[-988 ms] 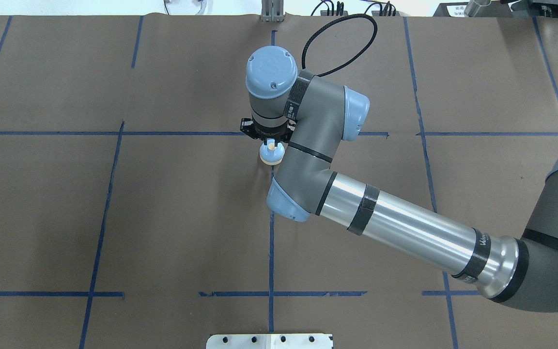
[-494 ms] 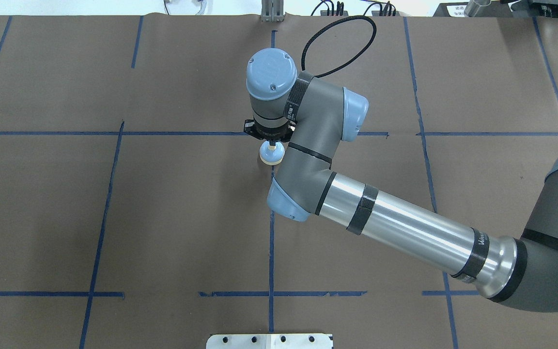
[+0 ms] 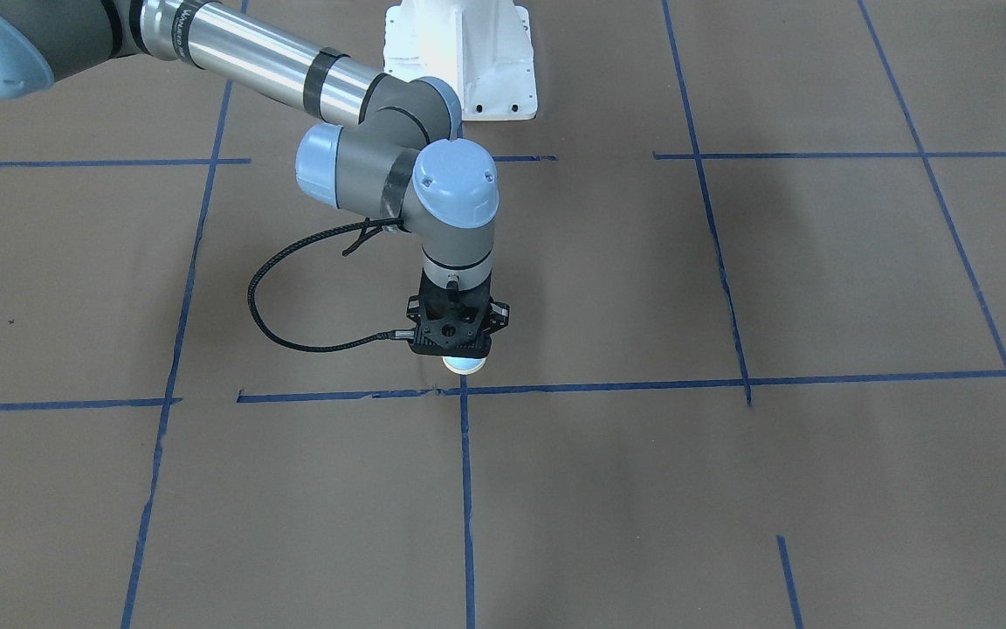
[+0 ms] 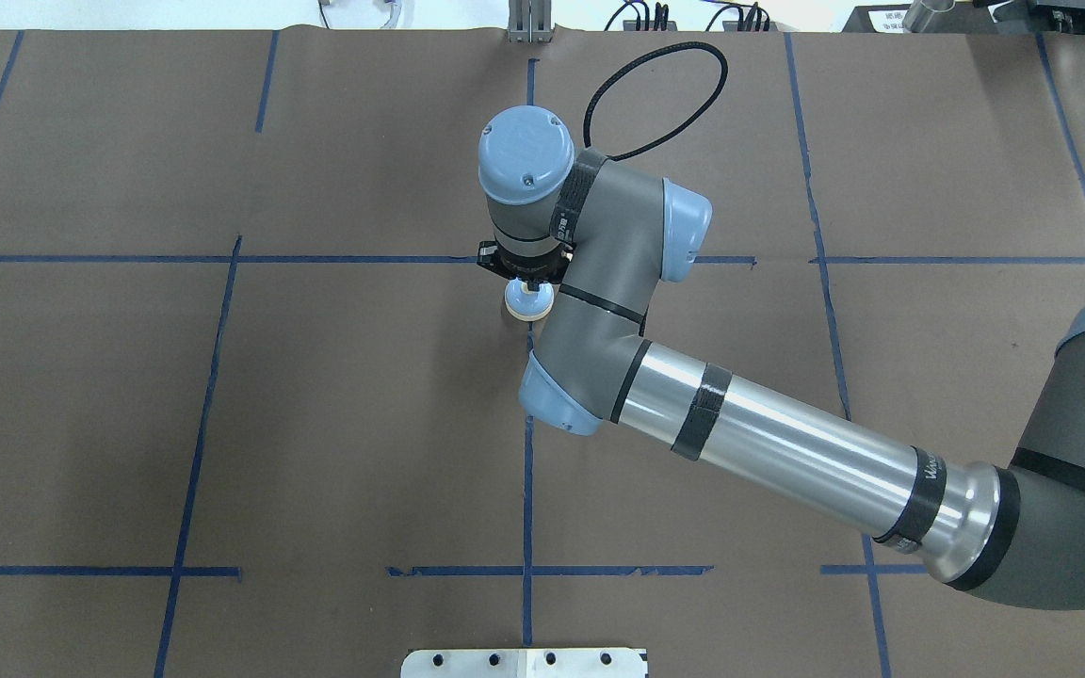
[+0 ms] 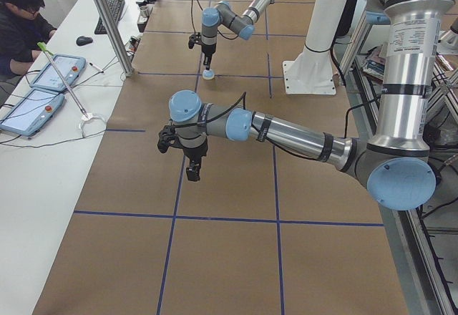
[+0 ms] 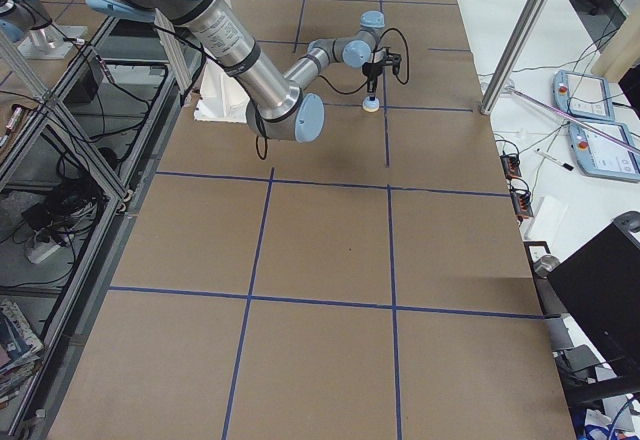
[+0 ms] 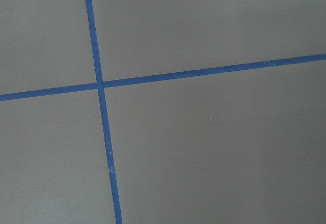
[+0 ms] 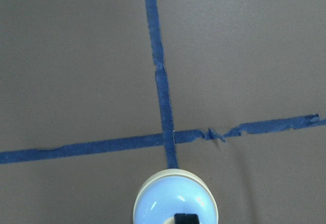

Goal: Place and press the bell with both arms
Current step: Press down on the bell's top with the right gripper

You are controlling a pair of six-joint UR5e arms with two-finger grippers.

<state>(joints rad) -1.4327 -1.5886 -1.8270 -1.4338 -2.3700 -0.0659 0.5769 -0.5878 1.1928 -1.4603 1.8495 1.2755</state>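
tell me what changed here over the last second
The right gripper came down onto the bell. Its tip now covers the top button, which showed from overhead before. Nothing was grasped or released. The bell stayed put by the tape crossing.

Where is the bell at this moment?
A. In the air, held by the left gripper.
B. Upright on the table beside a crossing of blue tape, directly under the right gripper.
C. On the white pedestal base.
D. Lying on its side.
B: the bell stands upright beside the tape crossing, and the right gripper points straight down over it.
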